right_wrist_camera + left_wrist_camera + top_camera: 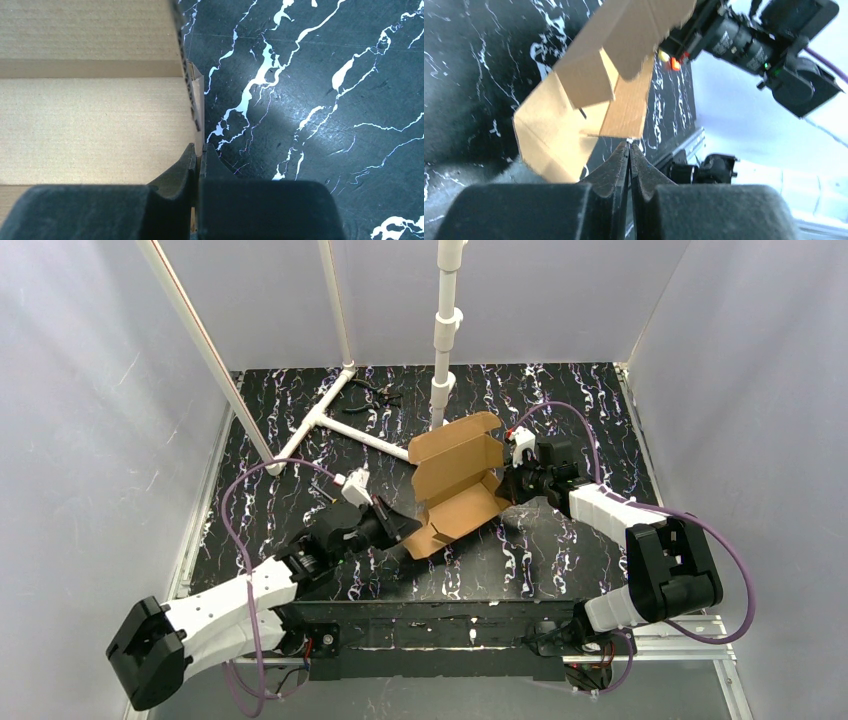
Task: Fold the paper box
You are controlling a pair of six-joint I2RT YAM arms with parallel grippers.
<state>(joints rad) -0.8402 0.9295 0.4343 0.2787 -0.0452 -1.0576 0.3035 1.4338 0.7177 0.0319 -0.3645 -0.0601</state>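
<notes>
Half-formed paper box on counter; right tool pinched shut on its right wall, likely steadying it; left tool closed at near flap, probably pushing; grip unclear.

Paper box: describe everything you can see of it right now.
The paper box is plain brown corrugated cardboard, unprinted. It is a die-cut sheet only partly folded: panels and side flaps stand up at angles, and the far lid panel is tilted open. It is at the middle of the black marbled table, between the arms. The right hand is shut on its right edge. The shut left hand meets a near flap's edge with its fingertips; whether it grips is unclear.
</notes>
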